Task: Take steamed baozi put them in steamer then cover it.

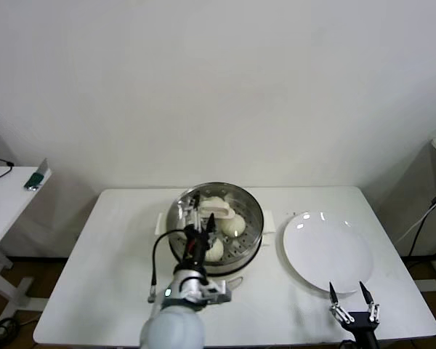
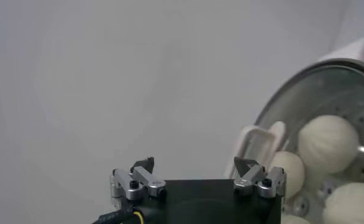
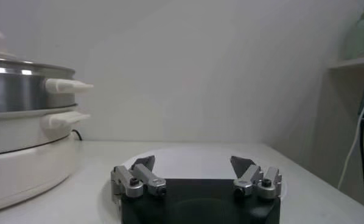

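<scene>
The steamer [image 1: 256, 218] stands mid-table on its white cooker base [image 3: 24, 164]. The glass cover [image 1: 219, 211] lies on it, white handle [image 2: 262, 143] up. Through the glass show four steamed baozi [image 1: 233, 225], also in the left wrist view [image 2: 327, 135]. My left gripper [image 1: 190, 206] hovers over the cover's near-left part, open [image 2: 193, 163], holding nothing, close beside the handle. My right gripper [image 1: 347, 289] rests open at the table's front right, empty [image 3: 193, 159], just in front of the plate.
A flat white plate [image 1: 327, 251] lies right of the steamer, bare. The white table [image 1: 94, 276] has free surface on its left side. A small side table [image 1: 7, 196] with a few items stands far left. A cable hangs at the far right.
</scene>
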